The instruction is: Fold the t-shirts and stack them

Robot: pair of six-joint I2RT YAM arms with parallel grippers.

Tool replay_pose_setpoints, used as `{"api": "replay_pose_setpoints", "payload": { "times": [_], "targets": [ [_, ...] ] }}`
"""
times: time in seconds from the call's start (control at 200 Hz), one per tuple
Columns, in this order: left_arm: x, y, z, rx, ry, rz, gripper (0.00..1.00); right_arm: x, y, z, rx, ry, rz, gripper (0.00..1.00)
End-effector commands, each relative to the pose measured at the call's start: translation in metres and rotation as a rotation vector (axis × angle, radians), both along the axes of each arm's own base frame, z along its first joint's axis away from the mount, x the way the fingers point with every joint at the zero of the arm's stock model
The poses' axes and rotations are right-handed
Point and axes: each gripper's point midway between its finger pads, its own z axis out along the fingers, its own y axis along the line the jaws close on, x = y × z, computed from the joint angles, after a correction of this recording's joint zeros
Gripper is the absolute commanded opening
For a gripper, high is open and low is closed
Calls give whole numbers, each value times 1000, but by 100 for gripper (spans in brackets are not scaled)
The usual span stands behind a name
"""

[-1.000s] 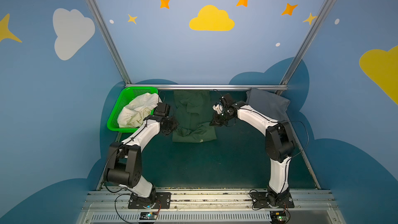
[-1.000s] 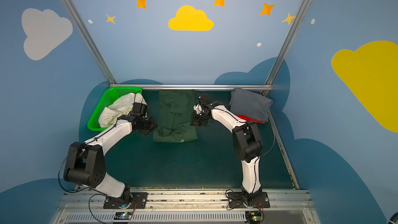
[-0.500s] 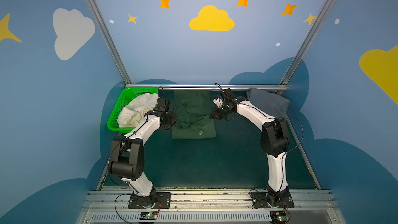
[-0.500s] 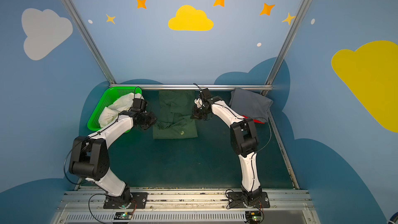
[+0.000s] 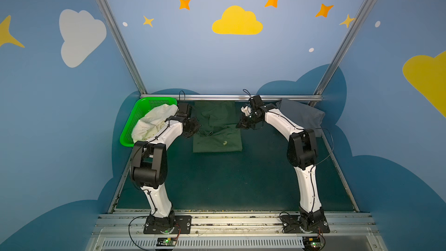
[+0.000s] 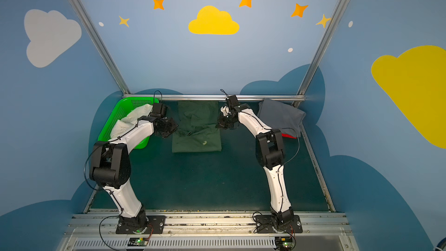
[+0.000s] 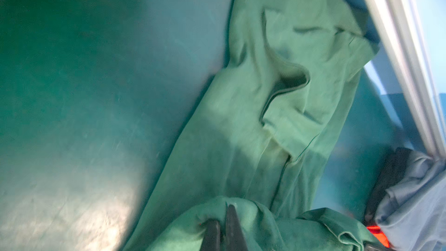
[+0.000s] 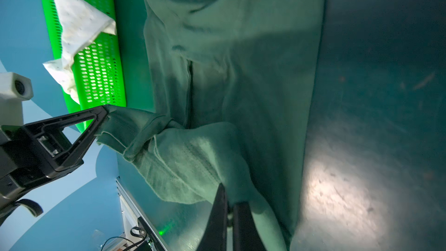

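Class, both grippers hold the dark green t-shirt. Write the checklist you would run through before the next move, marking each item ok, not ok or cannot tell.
1. Left gripper shut on the dark green t-shirt: ok.
2. Right gripper shut on the same shirt: ok.
3. Held edge level between the two grippers: cannot tell.
4. Grey t-shirt lying apart from the green one, out of the fold's way: ok.
5. Cream-white t-shirt in the basket, free of the left arm: cannot tell, since the arm crosses it in both top views.
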Motion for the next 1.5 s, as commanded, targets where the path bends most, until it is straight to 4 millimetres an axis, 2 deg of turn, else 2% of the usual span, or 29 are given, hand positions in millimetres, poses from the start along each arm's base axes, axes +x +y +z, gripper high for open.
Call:
{"api": "replay_pose_setpoints", "payload": {
  "times": [0.0, 0.195, 0.42, 0.51, 0.636, 0.641, 0.666, 0.686, 0.711, 0.736, 0.746, 0.776, 0.831, 0.906, 1.011, 1.101, 1.196, 1.291, 1.491],
  "targets": [
    [9, 10, -3, 42, 17, 1, 3, 3, 0, -8, 5, 35, 5, 0],
    [23, 8, -14, 38, 40, -12, 3, 12, 4, -24, 9, 66, 6, 0],
    [38, 7, -32, 49, 67, -31, 3, 26, 4, -33, 18, 72, -12, 0],
    [46, 7, -36, 50, 72, -44, 3, 30, 2, -34, 32, 82, -23, 0],
    [59, -2, -30, 12, 58, -97, 3, 32, -2, -28, 41, 80, -29, 0],
    [59, -2, -30, 11, 57, -98, 3, 32, -2, -28, 40, 79, -29, 1],
    [61, -2, -28, 10, 57, -99, 4, 32, -3, -26, 41, 75, -28, 15],
    [62, -1, -26, 8, 56, -101, 8, 32, -4, -24, 42, 72, -27, 33],
    [64, -1, -23, 6, 52, -102, 19, 32, -5, -21, 44, 68, -28, 48],
    [65, 1, -19, 5, 48, -99, 42, 32, -7, -18, 44, 65, -28, 58],
    [65, 2, -18, 6, 47, -99, 47, 32, -8, -17, 45, 64, -29, 62],
    [65, 3, -12, 7, 35, -96, 56, 31, -10, -13, 45, 58, -29, 66],
    [64, 8, 0, 26, 4, -92, 74, 30, -17, -6, 34, 38, -35, 68],
    [56, 16, 22, 74, -61, -78, 99, 25, -27, 1, 0, 10, -45, 71],
    [38, 17, 44, 81, -136, -91, 100, 15, -38, 13, -26, -28, -54, 73],
    [19, 12, 47, 67, -151, -104, 100, 2, -42, 16, -27, -38, -52, 74],
    [0, 4, 39, 66, -135, -123, 100, -11, -43, 12, -33, -26, -41, 76],
    [-20, 1, 27, 52, -98, -133, 100, -26, -40, 3, -42, 0, -13, 82],
    [-70, 7, 1, 57, -27, -112, 100, -66, -41, -12, -101, 24, 32, 94]
  ]
}}
